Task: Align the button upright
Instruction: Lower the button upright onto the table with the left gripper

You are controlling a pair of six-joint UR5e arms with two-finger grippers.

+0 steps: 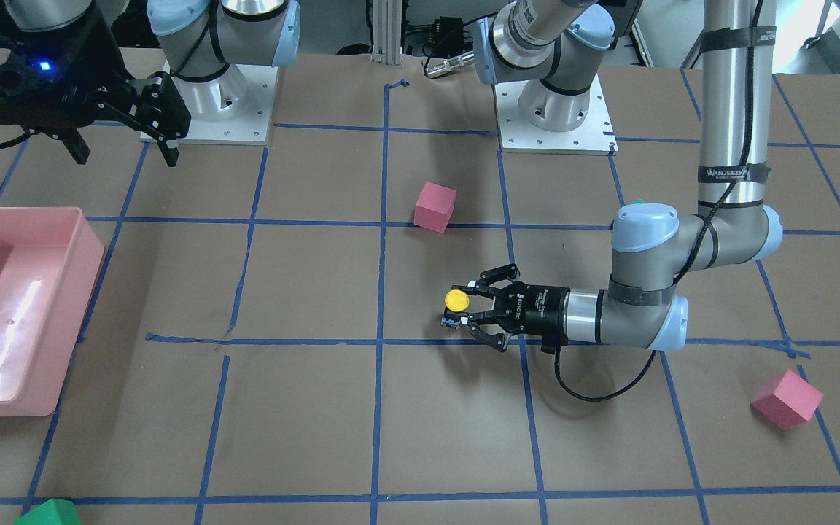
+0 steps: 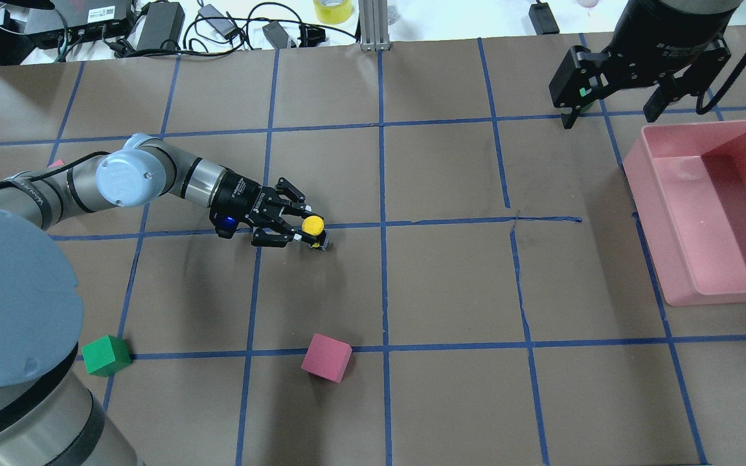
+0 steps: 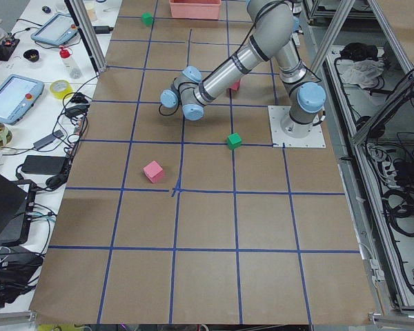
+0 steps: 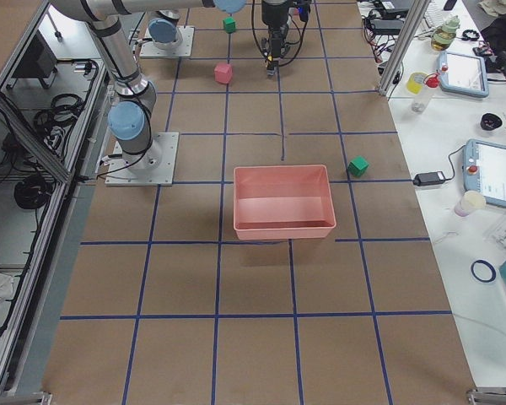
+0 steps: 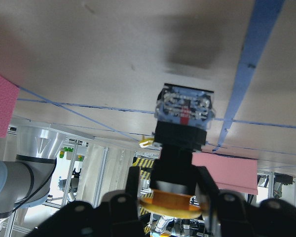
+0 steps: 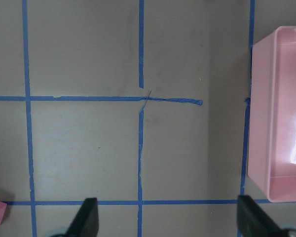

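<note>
The button has a yellow cap, a black neck and a grey block base. It stands about upright, cap up and base towards the table, near the table's middle. My left gripper reaches in level and is shut on the button's black neck; its fingers flank the neck in the left wrist view. The base is at or just above the paper; I cannot tell if it touches. My right gripper hangs open and empty, high beside the pink bin; it also shows in the overhead view.
A pink bin stands at the robot's right. A pink cube and a green cube lie towards the robot's base. Another pink cube lies beyond the left arm. Another green cube lies at the far edge.
</note>
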